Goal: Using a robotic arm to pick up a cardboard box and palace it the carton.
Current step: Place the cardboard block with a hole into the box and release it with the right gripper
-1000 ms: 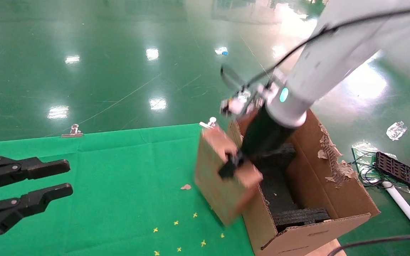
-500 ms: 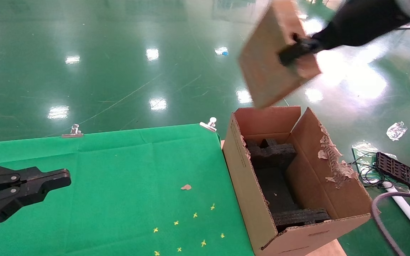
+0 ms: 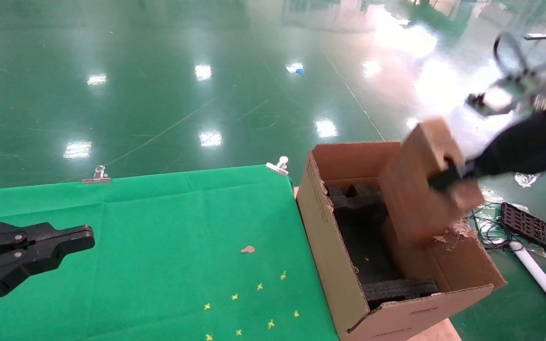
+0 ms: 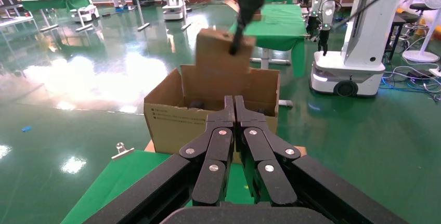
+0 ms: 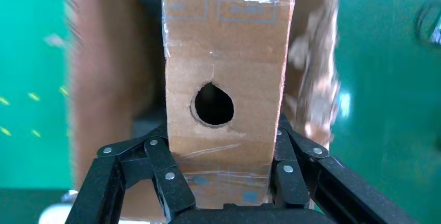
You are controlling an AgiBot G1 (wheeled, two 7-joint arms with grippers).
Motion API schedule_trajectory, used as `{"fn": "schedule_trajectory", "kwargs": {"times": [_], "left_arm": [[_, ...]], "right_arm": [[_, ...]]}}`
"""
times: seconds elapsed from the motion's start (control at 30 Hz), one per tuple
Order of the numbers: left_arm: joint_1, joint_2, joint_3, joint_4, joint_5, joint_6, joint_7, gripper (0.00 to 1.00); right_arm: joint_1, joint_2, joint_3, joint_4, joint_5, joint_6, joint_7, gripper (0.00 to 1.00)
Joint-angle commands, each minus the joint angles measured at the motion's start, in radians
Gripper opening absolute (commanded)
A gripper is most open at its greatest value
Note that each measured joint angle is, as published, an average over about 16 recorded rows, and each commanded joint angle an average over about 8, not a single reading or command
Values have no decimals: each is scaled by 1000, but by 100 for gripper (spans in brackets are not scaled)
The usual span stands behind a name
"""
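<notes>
I see my right tool [image 3: 448, 176] clamping the cardboard box [image 3: 420, 189] on end above the carton [image 3: 349, 284], holed narrow side up; left tool [image 3: 71, 241] closed.

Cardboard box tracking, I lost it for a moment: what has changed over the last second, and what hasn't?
The right claw, shut on the cardboard box throughout, swung it from the carton's table side up high, then down over the carton's torn right wall. The left claw closed from open and stays parked over the green cloth. Carton, foam padding and cloth have not moved.
</notes>
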Motion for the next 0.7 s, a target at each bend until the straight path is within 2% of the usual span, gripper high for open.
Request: {"fn": "schedule_trajectory", "kwargs": {"times": [0.03,0.37,0.7], "left_arm": [[0,0,0,0,0,0,0,100],[0,0,1,0,-1,0,0,100],[0,-1,1,0,-1,-1,1,100]], "right_arm": [[-37,22,-15,4,2,10,1,0],[-171,29,-60,-78,-10,104,-21,0],[-331,-12,-74,-220,47,228,-100,0]]}}
